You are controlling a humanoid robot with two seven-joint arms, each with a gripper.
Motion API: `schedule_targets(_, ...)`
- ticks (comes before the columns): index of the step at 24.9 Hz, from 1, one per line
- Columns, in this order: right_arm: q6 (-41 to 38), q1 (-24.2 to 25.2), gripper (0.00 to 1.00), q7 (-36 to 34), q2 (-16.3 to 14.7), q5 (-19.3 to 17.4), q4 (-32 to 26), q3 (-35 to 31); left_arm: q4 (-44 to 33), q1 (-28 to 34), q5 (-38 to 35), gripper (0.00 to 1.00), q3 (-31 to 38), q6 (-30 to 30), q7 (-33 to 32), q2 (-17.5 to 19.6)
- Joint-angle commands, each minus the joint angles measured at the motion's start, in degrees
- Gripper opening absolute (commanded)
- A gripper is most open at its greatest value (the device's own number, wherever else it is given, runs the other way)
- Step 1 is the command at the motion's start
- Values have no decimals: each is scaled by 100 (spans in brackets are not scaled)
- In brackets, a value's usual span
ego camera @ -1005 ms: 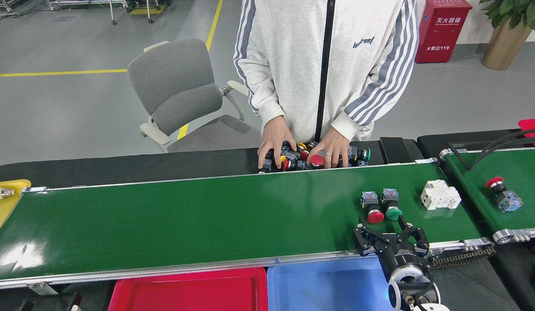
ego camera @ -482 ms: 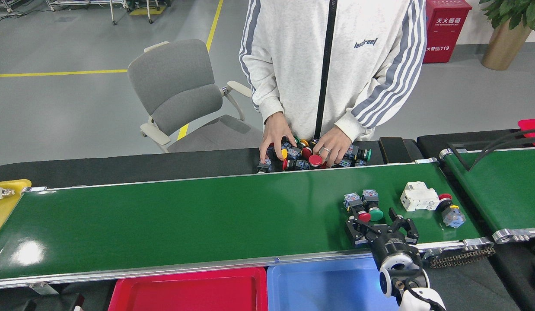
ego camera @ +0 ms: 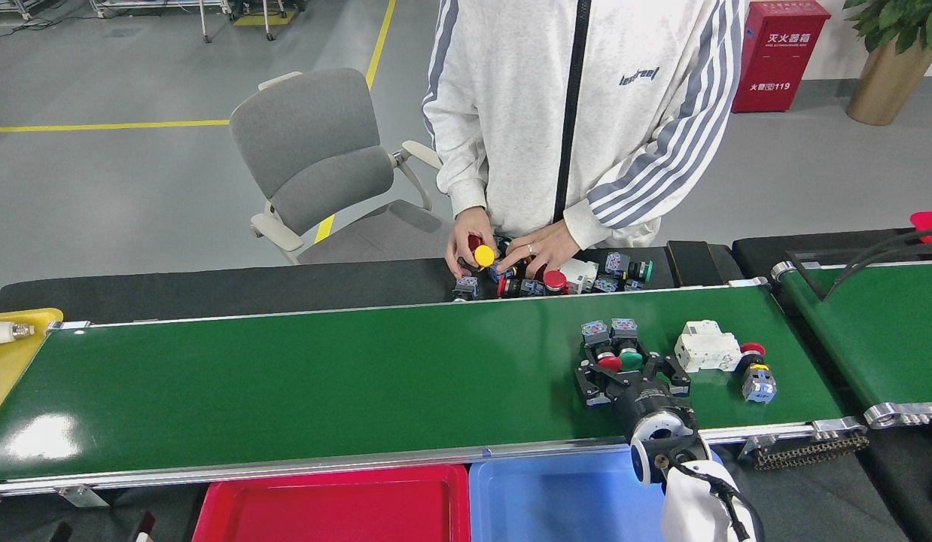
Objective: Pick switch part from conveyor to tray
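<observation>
Right gripper (ego camera: 628,368) hangs over the conveyor (ego camera: 323,384), lower right of frame, jaws spread apart. The red switch (ego camera: 603,351) and green switch (ego camera: 626,348) sit right between them.

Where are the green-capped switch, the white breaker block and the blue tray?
green-capped switch (ego camera: 630,360), head view, on its green cap.
white breaker block (ego camera: 707,348), head view, on its top face.
blue tray (ego camera: 549,500), head view, on its bare floor.
</observation>
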Motion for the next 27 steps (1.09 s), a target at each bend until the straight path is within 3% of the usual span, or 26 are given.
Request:
schedule_targets(1,-201,4,30,-114,-76,-34,-165,8,-47,-28,-15,100,14,-12,9,44)
schedule_targets(7,-772,417,20,-219,-216,-122,-851,8,-73,-46,-7,100,-3,-12,9,44)
schedule_targets(13,-2688,962,21,-404,-234,-113,-2055,377,-65,-90,-7,100,-3,-12,9,62)
schedule_targets(15,-3198,1015,32,-448,-225,-105,-2258,729,-65,-116,-7,100,-12,-12,9,62)
schedule_targets(16,-3348,1006,46,-457,-190,-78,-2258,1010,-65,-151,-7,100,-12,-21,9,71)
schedule_targets(18,-3418,989,100,-483,-137,-52,-2152,1721,-56,-221,-15,100,-21,-21,9,88)
schedule_targets(22,-3436,998,100,-694,-137,-52,-2055,2451,-91,-257,-51,100,-12,-12,18,106)
schedule_targets(25,-3427,1068,100,-703,-129,-140,-2152,2425,-91,-248,-51,100,23,-21,115,115)
schedule_targets(27,-3339,1402,100,-755,-304,-439,-2477,1889,-91,-204,-51,100,23,-21,405,115)
